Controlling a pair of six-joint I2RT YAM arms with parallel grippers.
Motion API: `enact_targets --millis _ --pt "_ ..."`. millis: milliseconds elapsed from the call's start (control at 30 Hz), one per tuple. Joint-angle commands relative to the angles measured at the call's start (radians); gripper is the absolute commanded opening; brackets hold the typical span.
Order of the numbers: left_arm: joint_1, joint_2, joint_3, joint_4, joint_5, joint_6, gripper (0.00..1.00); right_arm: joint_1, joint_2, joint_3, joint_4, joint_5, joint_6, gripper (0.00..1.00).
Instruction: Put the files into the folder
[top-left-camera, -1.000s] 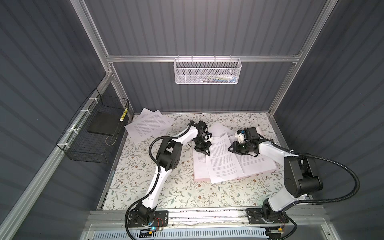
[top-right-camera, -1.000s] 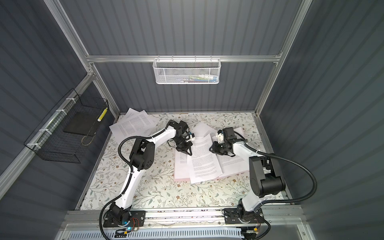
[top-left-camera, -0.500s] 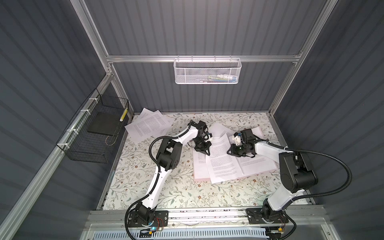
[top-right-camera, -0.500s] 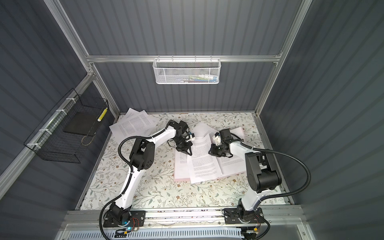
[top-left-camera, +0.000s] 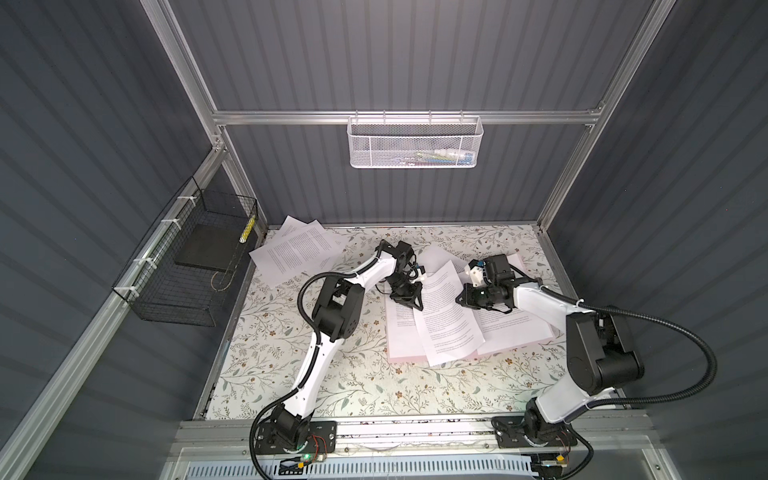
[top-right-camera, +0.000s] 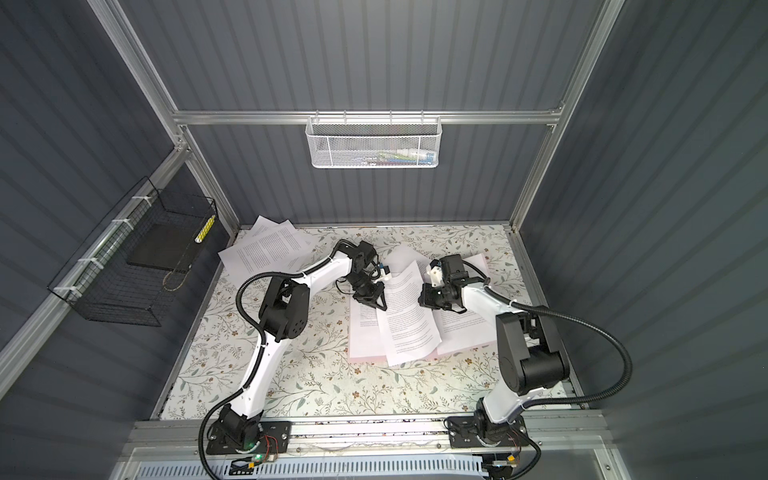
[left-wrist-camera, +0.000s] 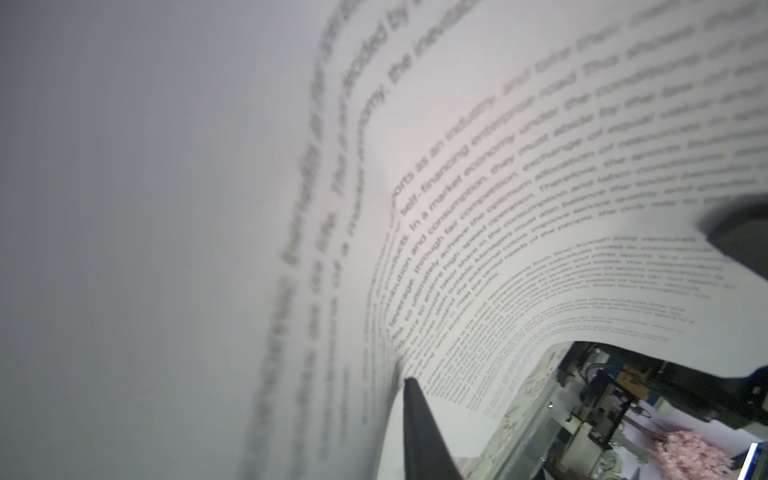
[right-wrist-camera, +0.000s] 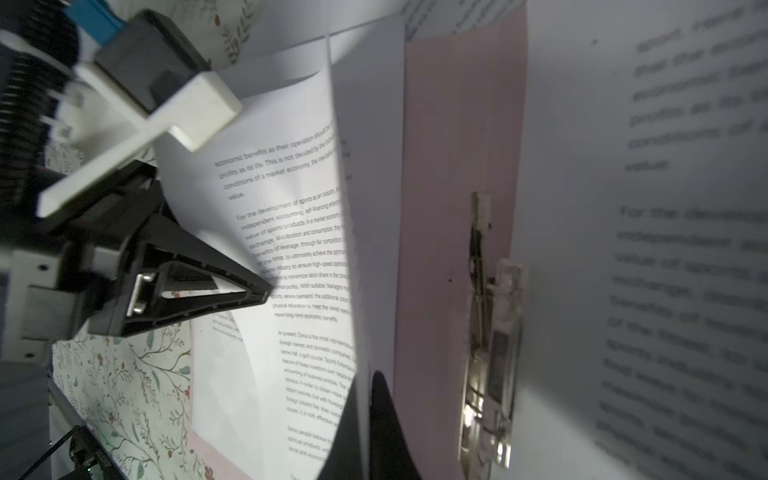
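The sheet (top-left-camera: 446, 316) lay long axis along the spine of the open folder (right-wrist-camera: 457, 124) mid-bench (top-left-camera: 332, 374); right fingers (right-wrist-camera: 386, 415) pinched its lifted right edge; left fingers (left-wrist-camera: 419, 428) stood apart, loose at its far-left edge; clip (right-wrist-camera: 486, 332) bare just beyond the pinched edge.

Robotics lab test cell, aluminium frame (top-left-camera: 407, 117), grey ribbed wall panels (top-left-camera: 415, 54), two white robot arms (top-left-camera: 320, 345) bolted to a front rail (top-left-camera: 415, 428), white mesh basket (top-left-camera: 413, 143) and black wire basket (top-left-camera: 166, 291) hung on walls, floral-print tabletop (top-left-camera: 365, 386), exposed wiring (top-left-camera: 314, 441)
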Motion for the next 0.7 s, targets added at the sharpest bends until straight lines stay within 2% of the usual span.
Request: enact_targets --millis 0,67,133,233,333,433,567,667 --pt "0.012 -0.155 0.019 0.086 0.064 -0.061 0.50 -0.006 -0.076 0.043 -0.038 -0.024 0.010 0.00" --pt "0.020 -0.256 -0.022 0.166 0.051 -0.118 0.84 -0.020 -0.123 0.059 -0.074 -0.005 0.010 0.00" --pt "0.029 -0.381 -0.111 0.255 0.012 -0.177 1.00 -0.046 -0.161 0.086 -0.136 0.014 -0.003 0.00" --pt "0.032 -0.572 -0.297 0.354 -0.076 -0.239 1.00 -0.089 -0.178 0.138 -0.248 0.069 -0.060 0.00" --pt "0.032 -0.760 -0.525 0.482 -0.186 -0.271 1.00 -0.114 -0.158 0.209 -0.381 0.182 -0.156 0.00" --pt "0.032 -0.888 -0.719 0.587 -0.240 -0.278 1.00 -0.147 -0.141 0.254 -0.455 0.205 -0.226 0.00" --pt "0.032 -0.906 -0.772 0.583 -0.191 -0.301 1.00 -0.169 -0.141 0.279 -0.517 0.279 -0.327 0.00" --pt "0.031 -0.892 -0.737 0.530 -0.091 -0.328 1.00 -0.174 -0.149 0.289 -0.552 0.376 -0.373 0.00"
